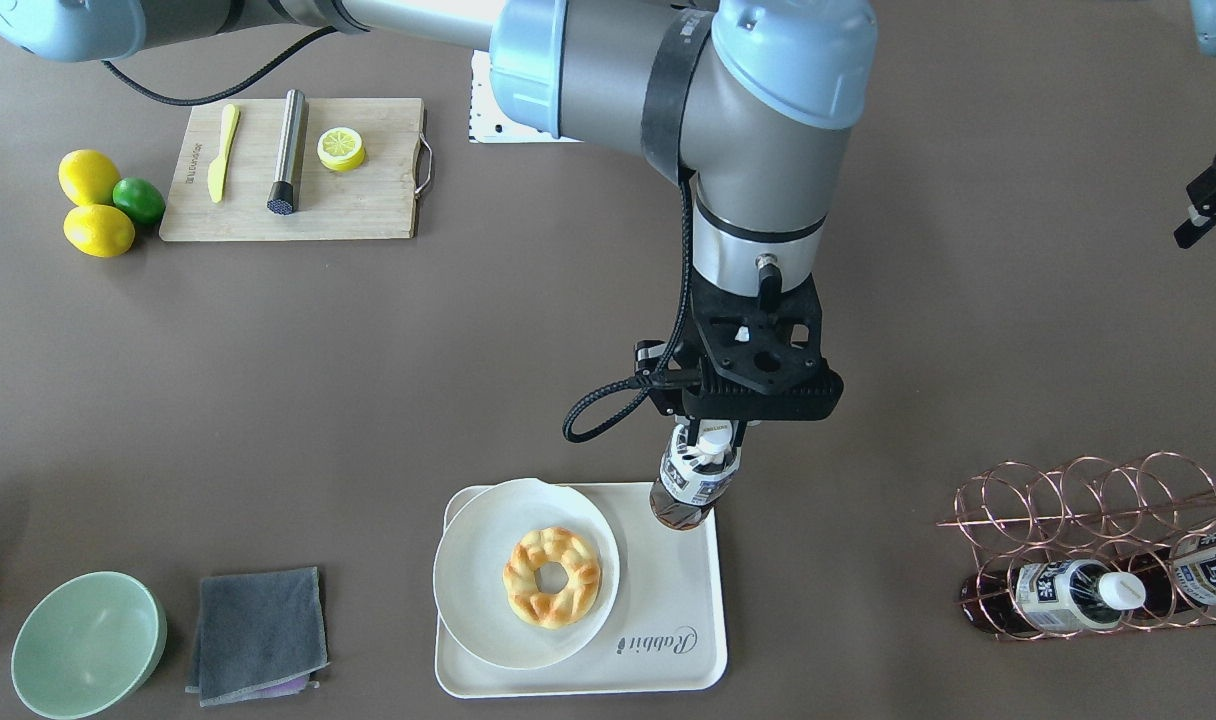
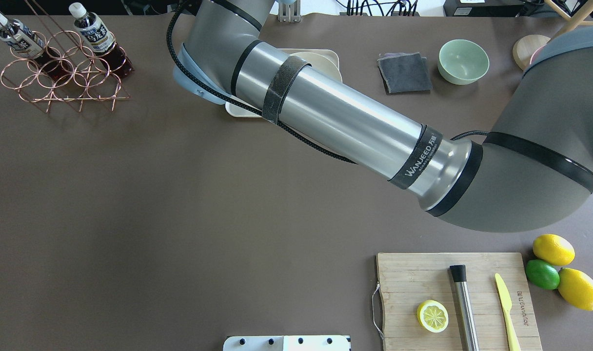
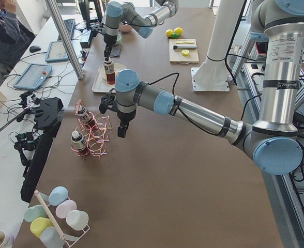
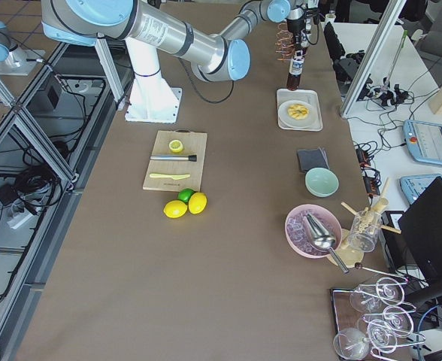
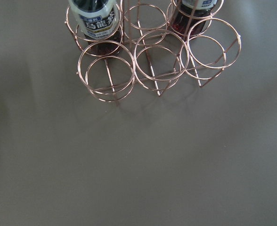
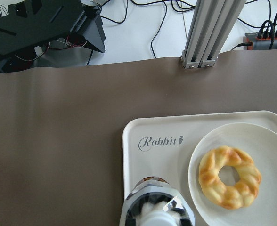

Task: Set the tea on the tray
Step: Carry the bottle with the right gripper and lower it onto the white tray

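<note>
My right gripper (image 1: 706, 445) is shut on the cap end of the tea bottle (image 1: 690, 487) and holds it upright over the far corner of the cream tray (image 1: 668, 610). The bottle's base is clear of the tray. In the right wrist view the bottle (image 6: 156, 209) stands over the tray (image 6: 148, 165) next to the "Rabbit" script. My left gripper (image 3: 122, 129) hangs over the table beside the copper rack (image 3: 92, 135); I cannot tell whether it is open or shut. In the overhead view my right arm hides most of the tray (image 2: 328, 56).
A white plate (image 1: 488, 570) with a ring pastry (image 1: 552, 577) fills the tray's other half. The copper rack (image 1: 1078, 500) holds two more tea bottles (image 1: 1068, 595). A green bowl (image 1: 88, 645), grey cloth (image 1: 258, 632), cutting board (image 1: 368, 200) and lemons (image 1: 90, 178) lie around.
</note>
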{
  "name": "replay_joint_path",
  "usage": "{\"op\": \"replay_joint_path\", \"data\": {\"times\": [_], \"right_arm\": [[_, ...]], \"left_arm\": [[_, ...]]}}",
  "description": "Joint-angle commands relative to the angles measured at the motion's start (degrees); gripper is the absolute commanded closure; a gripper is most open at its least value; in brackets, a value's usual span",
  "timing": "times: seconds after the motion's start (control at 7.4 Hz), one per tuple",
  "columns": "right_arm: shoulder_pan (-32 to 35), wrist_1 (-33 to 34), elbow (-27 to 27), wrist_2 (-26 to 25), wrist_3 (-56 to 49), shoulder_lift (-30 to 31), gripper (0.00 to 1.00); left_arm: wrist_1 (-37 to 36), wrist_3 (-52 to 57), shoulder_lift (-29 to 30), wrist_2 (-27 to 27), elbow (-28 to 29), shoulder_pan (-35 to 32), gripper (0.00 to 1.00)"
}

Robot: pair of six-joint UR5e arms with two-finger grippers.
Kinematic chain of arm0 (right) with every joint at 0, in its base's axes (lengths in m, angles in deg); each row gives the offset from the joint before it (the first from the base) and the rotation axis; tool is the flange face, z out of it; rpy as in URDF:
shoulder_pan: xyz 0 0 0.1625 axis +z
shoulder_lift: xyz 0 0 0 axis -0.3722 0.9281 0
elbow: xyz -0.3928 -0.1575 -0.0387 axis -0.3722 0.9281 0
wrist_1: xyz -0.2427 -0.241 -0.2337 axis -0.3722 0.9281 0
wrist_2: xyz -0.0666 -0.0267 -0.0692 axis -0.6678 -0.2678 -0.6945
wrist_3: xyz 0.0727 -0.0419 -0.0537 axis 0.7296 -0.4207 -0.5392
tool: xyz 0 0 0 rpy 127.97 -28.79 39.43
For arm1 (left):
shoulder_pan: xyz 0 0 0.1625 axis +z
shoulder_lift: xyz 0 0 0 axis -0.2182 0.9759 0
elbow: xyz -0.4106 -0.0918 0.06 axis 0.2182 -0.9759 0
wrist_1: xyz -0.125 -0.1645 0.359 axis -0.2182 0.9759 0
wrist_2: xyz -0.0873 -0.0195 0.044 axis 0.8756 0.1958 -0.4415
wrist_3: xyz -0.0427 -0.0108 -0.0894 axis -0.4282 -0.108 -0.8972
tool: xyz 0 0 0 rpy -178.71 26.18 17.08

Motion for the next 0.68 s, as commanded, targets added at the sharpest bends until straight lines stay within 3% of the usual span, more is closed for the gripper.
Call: {"op": "replay_joint_path", "data": {"times": [0.0,0.41,0.54], "right_arm": [[1.4,-7.3,9.6,1.9,-0.3,-1.3,1.0],[0.9,-9.5,14.2,2.5,-0.2,-1.9,1.0],[1.3,-9.5,14.2,4.8,-0.2,-2.6,1.0]], "left_arm": [[-8.4,6.9,0.2,0.4,-0.4,-5.1,0.03],[-8.8,7.0,-0.6,0.4,-1.8,-5.3,0.03],[-8.8,6.8,-0.6,0.4,-2.2,-5.5,0.03]]}}
